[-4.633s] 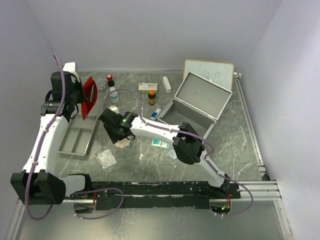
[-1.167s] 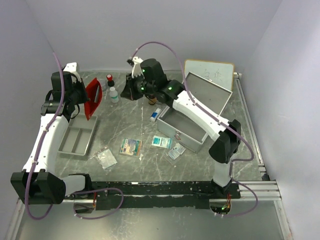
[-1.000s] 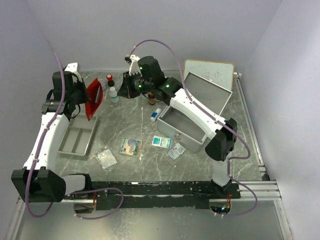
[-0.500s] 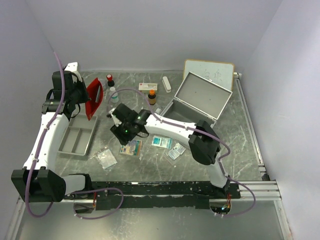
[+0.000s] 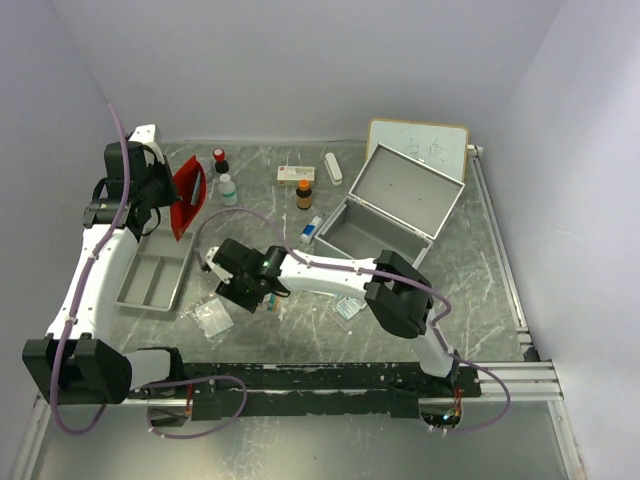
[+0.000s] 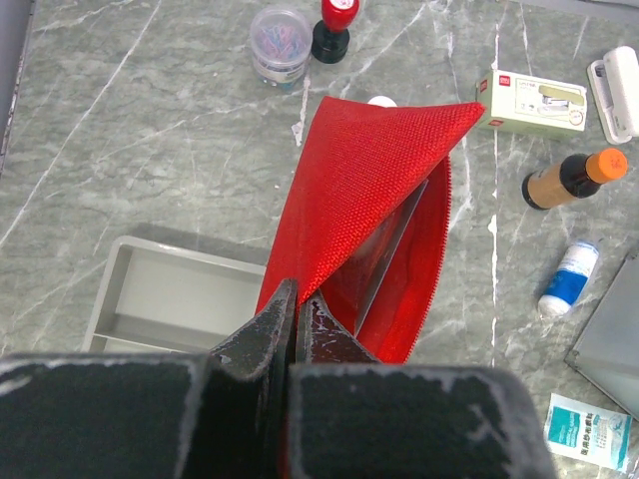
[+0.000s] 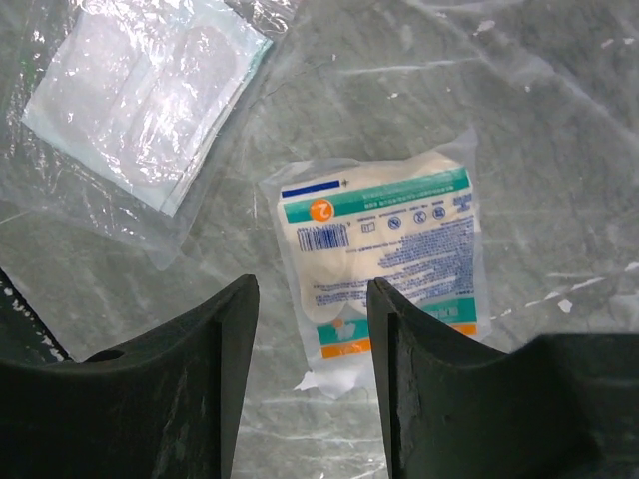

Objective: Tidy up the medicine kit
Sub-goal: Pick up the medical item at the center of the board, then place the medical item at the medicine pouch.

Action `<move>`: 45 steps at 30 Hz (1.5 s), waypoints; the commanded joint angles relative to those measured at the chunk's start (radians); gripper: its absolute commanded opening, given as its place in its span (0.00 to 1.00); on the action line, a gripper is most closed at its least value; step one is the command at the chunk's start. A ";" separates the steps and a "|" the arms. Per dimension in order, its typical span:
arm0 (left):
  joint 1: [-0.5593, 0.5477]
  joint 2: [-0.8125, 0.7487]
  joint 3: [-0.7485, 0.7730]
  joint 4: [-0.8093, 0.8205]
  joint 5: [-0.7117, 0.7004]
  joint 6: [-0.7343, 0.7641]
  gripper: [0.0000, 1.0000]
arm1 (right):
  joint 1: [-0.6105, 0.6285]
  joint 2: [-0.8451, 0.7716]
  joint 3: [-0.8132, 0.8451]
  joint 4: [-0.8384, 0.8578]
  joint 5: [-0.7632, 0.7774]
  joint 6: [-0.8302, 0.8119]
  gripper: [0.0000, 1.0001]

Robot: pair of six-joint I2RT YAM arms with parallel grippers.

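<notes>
The medicine kit (image 5: 372, 230), a silver case, stands at the right of the table with its lid (image 5: 414, 188) hinged open; nothing shows inside it. My left gripper (image 6: 298, 297) is shut on the edge of a red pouch (image 6: 369, 200), holding it up with its mouth gaping over the grey tray (image 6: 165, 299). Low over the table's front middle, my right gripper (image 7: 312, 294) hangs open. A teal and orange printed packet (image 7: 389, 254) lies flat beneath its jaws, not gripped.
A clear bag of white pads (image 7: 150, 100) lies left of the packet. Behind the pouch stand a clip jar (image 6: 281, 30), a red-capped stamp (image 6: 337, 15), a white box (image 6: 529, 102), a brown bottle (image 6: 569, 178) and a blue-white bottle (image 6: 567, 277). A whiteboard (image 5: 418, 143) leans at the back right.
My right arm swung from the back by the bottles down to the front middle of the table, and its jaws opened. The left arm and the pouch have not moved.
</notes>
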 commanded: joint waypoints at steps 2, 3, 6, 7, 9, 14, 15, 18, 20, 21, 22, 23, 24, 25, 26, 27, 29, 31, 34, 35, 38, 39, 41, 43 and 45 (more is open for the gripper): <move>0.005 -0.014 0.016 0.016 0.016 0.007 0.07 | 0.004 0.042 -0.015 0.041 0.017 -0.050 0.48; 0.005 -0.014 0.016 0.017 0.015 0.007 0.07 | 0.003 0.048 -0.019 0.045 0.012 -0.052 0.48; 0.005 -0.016 0.015 0.018 0.015 0.007 0.07 | 0.003 0.066 -0.043 0.069 -0.002 -0.072 0.47; 0.005 -0.016 0.014 0.018 0.017 0.006 0.07 | 0.003 0.073 -0.049 0.077 -0.003 -0.077 0.47; 0.005 -0.017 0.012 0.017 0.018 0.005 0.07 | -0.001 0.090 -0.054 0.087 -0.007 -0.086 0.46; 0.005 -0.019 0.014 0.009 0.012 0.012 0.07 | -0.003 0.122 -0.045 0.078 -0.041 -0.087 0.40; 0.005 -0.018 0.014 0.008 0.011 0.014 0.07 | -0.003 0.124 -0.047 0.075 -0.049 -0.087 0.37; 0.005 -0.018 0.012 0.007 0.012 0.015 0.07 | -0.002 0.126 -0.060 0.061 -0.064 -0.090 0.13; 0.005 -0.018 0.011 0.008 0.012 0.012 0.07 | -0.003 0.125 -0.069 0.047 -0.064 -0.088 0.00; 0.004 -0.017 0.010 0.010 0.013 0.010 0.07 | -0.004 0.121 -0.074 0.034 -0.062 -0.086 0.00; 0.005 -0.017 0.009 0.010 0.013 0.010 0.07 | -0.007 0.110 -0.079 0.029 -0.064 -0.080 0.00; 0.005 -0.017 0.011 0.010 0.013 0.011 0.07 | -0.012 0.093 -0.081 0.025 -0.076 -0.065 0.00; 0.005 -0.017 0.012 0.010 0.012 0.013 0.07 | -0.024 0.068 -0.077 0.020 -0.093 -0.045 0.00; 0.005 -0.017 0.012 0.010 0.010 0.015 0.07 | -0.037 0.038 -0.066 0.011 -0.114 -0.017 0.00; 0.005 -0.016 0.014 0.008 0.008 0.018 0.07 | -0.056 0.005 -0.043 -0.003 -0.134 0.012 0.00; 0.005 -0.017 0.014 0.008 0.006 0.019 0.07 | -0.076 -0.029 -0.006 -0.018 -0.162 0.048 0.00; 0.005 -0.015 0.013 0.010 0.011 0.018 0.07 | -0.135 -0.095 0.092 -0.027 -0.223 0.143 0.00; 0.005 -0.013 0.011 0.019 0.024 0.014 0.07 | -0.198 -0.137 0.176 -0.014 -0.285 0.240 0.00; 0.005 -0.005 0.008 0.047 0.064 0.010 0.07 | -0.279 -0.170 0.266 0.068 -0.360 0.371 0.00; 0.005 0.000 0.010 0.055 0.086 0.008 0.07 | -0.299 -0.172 0.285 0.108 -0.383 0.414 0.00; 0.003 0.036 0.036 0.061 0.178 0.004 0.07 | -0.336 -0.160 0.325 0.248 -0.435 0.533 0.00; 0.001 0.051 0.047 0.060 0.198 0.002 0.07 | -0.344 -0.156 0.327 0.306 -0.450 0.572 0.00; -0.007 0.072 0.068 0.061 0.215 -0.001 0.07 | -0.357 -0.143 0.320 0.425 -0.477 0.675 0.00; -0.017 0.080 0.076 0.084 0.220 -0.011 0.07 | -0.361 -0.125 0.317 0.514 -0.492 0.738 0.00; -0.027 0.091 0.088 0.101 0.233 -0.023 0.07 | -0.363 -0.114 0.301 0.602 -0.507 0.804 0.00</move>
